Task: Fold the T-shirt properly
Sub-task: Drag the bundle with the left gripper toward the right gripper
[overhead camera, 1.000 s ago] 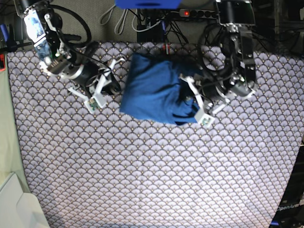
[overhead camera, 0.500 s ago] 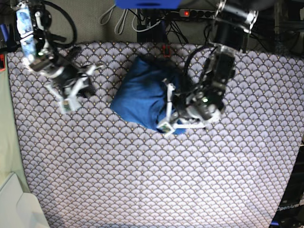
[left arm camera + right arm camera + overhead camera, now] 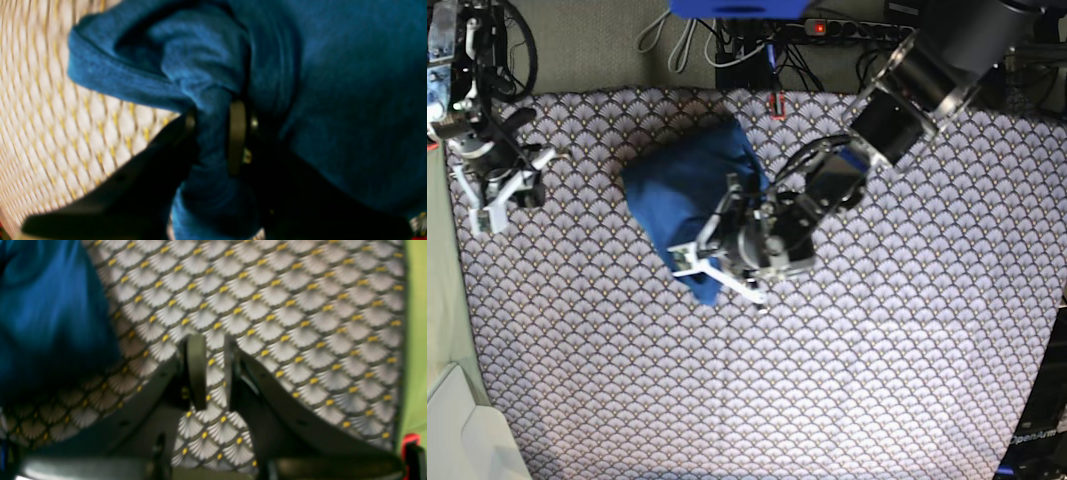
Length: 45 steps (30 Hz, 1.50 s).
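Note:
The T-shirt (image 3: 677, 185) is a bunched medium-blue bundle on the scallop-patterned cloth, left of centre at the back. My left gripper (image 3: 715, 268) reaches in from the right and sits at the bundle's near edge. The left wrist view shows this gripper (image 3: 213, 133) shut on a thick fold of the T-shirt (image 3: 350, 83), blue fabric filling the gap between the fingers. My right gripper (image 3: 495, 200) hovers near the cloth's left edge, well apart from the shirt. Seen from the right wrist, the gripper (image 3: 211, 346) is shut to a narrow slit with nothing in it, and the T-shirt (image 3: 50, 306) lies off to its left.
The scallop-patterned cloth (image 3: 847, 380) covers the whole table. A pale green strip (image 3: 439, 300) runs along its left edge, with a white bin (image 3: 457, 430) at the front left corner. A power strip and cables (image 3: 827, 28) lie behind the back edge.
My left arm has swung across toward the left and front, dragging the shirt bundle with it. My right arm has drawn back to the cloth's left edge, away from the shirt.

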{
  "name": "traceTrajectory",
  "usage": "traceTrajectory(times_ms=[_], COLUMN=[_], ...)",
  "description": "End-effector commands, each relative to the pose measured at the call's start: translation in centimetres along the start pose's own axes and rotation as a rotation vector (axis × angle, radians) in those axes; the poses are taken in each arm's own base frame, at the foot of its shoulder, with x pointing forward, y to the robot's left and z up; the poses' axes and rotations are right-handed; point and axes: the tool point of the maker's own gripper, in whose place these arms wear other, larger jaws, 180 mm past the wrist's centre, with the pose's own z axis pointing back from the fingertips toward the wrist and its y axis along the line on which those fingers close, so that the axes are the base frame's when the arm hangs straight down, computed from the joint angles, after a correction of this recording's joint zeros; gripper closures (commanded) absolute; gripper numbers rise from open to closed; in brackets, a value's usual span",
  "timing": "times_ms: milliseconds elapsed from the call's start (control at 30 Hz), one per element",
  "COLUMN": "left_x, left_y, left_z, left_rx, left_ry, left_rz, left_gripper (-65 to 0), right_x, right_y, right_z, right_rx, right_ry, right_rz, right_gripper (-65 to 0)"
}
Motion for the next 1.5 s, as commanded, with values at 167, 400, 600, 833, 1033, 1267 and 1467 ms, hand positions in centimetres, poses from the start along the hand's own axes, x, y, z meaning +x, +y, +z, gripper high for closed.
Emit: traceTrajectory(times_ms=[167, 400, 600, 833, 1033, 1267, 1467], left_x=[4.1, 6.3, 7.9, 7.5, 6.4, 6.4, 6.6], left_y=[-1.5, -2.3, -2.1, -1.7, 0.1, 0.5, 0.3], left_z=[-1.1, -1.7, -1.7, -1.7, -1.3, -1.2, -1.3], left_rx=[-0.038, -0.037, 0.027, 0.041, 0.066, 0.071, 0.068], left_ry=[-0.073, -0.091, -0.08, -0.064, -0.031, -0.039, -0.045], left_rz=[-0.153, -0.246, -0.348, -0.35, -0.28, -0.268, -0.268], left_gripper=[-0.4, -0.4, -0.4, -0.4, -0.4, -0.4, -0.6], right_x=[0.9, 0.0, -0.1, -0.1, 0.0, 0.1, 0.0], right_y=[-2.5, -2.7, -2.6, -2.7, -2.6, -2.6, -2.6], right_z=[1.2, 1.5, 1.4, 1.4, 1.4, 1.4, 1.4], right_rx=[-0.063, -0.069, -0.065, -0.069, -0.067, -0.067, -0.067], right_ry=[-0.036, -0.02, -0.015, -0.016, -0.018, -0.021, -0.018], right_rz=[-0.003, -0.012, -0.011, -0.011, -0.01, -0.01, -0.011], right_gripper=[-11.0, -11.0, -11.0, -11.0, -11.0, -11.0, -11.0])
